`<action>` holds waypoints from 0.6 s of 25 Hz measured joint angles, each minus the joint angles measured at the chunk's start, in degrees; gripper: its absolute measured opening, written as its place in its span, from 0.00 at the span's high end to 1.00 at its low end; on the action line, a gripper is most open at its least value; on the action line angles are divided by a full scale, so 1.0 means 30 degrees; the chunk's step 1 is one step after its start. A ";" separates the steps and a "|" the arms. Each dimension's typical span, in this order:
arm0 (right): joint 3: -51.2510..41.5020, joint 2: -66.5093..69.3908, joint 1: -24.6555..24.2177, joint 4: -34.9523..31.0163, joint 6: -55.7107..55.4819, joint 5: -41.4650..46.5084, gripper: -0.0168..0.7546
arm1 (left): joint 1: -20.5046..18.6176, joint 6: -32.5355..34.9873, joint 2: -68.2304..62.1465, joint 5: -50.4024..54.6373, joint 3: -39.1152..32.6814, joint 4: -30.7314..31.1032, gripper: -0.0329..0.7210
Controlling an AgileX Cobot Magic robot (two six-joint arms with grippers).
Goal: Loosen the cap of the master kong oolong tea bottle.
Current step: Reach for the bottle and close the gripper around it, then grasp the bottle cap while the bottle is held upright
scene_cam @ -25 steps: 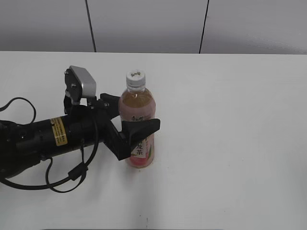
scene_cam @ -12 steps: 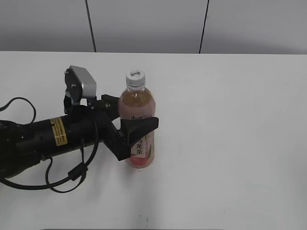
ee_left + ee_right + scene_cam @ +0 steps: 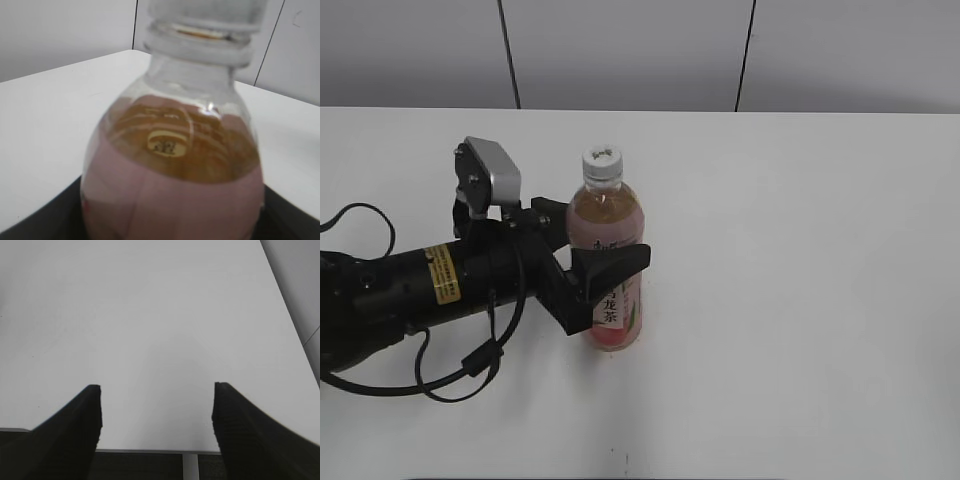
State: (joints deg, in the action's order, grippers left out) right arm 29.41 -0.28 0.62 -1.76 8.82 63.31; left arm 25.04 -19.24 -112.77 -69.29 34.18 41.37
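On the white table (image 3: 800, 300), left of its middle, stands the slim clear plastic master kong oolong tea bottle (image 3: 606, 240), upright, filled with pale amber tea and wrapped in a pink-and-white label with black characters. I take everything else from that bottle. My left gripper (image 3: 588, 255) reaches in from the bottle's left side and is clamped around its body at about label height, one black finger in front of the bottle and one behind it; in the left wrist view the bottle's shoulder (image 3: 172, 165) fills the frame, with my dark fingers pressed at both lower corners. The small round white ribbed plastic cap (image 3: 602, 163) sits on the neck above my grasp, seemingly seated and untouched.

My right gripper (image 3: 156, 415) is well away from the bottle: its wrist view shows only bare table between two spread black fingers, holding nothing, and the exterior view does not show it at all.

I judge the bracing step done and the loosening not begun. The next move calls for bringing the right gripper over the cap, closing squarely on the ribbed rim, and twisting while my left grip keeps the bottle from turning or tipping.
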 joint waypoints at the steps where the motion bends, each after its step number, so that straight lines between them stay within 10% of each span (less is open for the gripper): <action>1: 0.0000 0.0000 0.0000 0.0000 0.0000 0.0000 0.30 | 0.0000 0.0000 0.0000 0.0000 0.0000 0.0000 0.35; 15: 0.0000 0.0000 0.0000 0.0000 0.0000 0.0000 0.30 | 0.0000 0.0000 0.0000 0.0000 0.0000 0.0000 0.35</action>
State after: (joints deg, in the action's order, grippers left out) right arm 29.41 -0.28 0.62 -1.76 8.82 63.31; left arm 25.04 -19.24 -112.77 -69.29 34.18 41.37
